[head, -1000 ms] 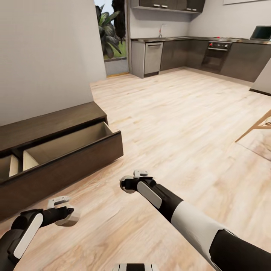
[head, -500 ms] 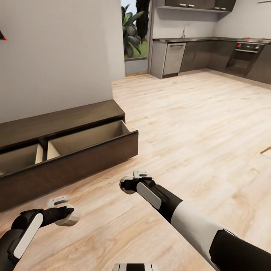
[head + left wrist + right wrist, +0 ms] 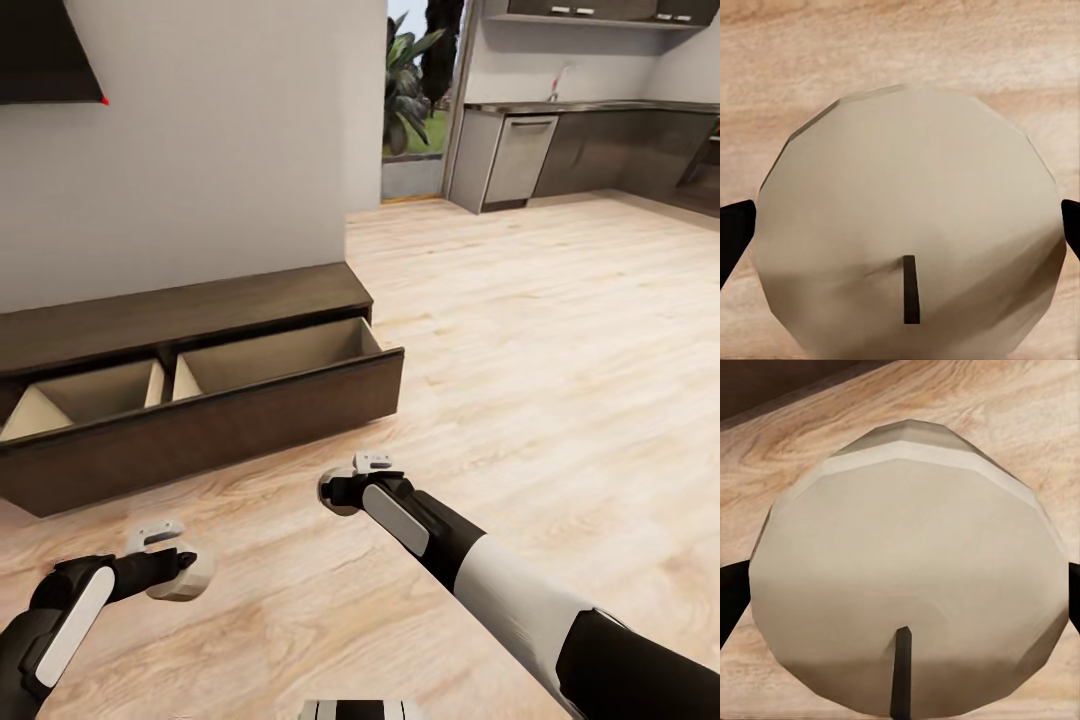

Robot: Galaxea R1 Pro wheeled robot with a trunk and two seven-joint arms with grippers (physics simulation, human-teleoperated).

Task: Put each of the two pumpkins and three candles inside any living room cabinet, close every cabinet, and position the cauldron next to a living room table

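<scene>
the wood plank floor point(image 3: 560, 380) takes up most of the head view, running back to a grey kitchen point(image 3: 590, 150) at the upper right and a doorway with a plant point(image 3: 410, 90) at top centre. a plain pale wall point(image 3: 200, 140) covers the upper left, with a dark tv corner point(image 3: 40, 50) at the very top left.

below that wall, at middle left, sits the long dark cabinet point(image 3: 180, 315). its front panel point(image 3: 220, 425) stands pulled out, and two pale wooden compartments show open from above with nothing visible inside them.

both arms reach forward in the lower part of the frame. the left gripper point(image 3: 178, 575) at lower left is clenched around a candle point(image 3: 907, 255), its dark fingertips pinching the round sides with the wick facing the wrist camera. the right gripper point(image 3: 335, 490) at lower centre grasps a second candle point(image 3: 907, 585) the same way.

the cabinet lies ahead and to the left of both hands. the open compartments run lengthwise across the frame. the left arm looks nearer the left compartment, the right arm nearer the right one, so each candle probably goes in from above once the robot closes in.
</scene>
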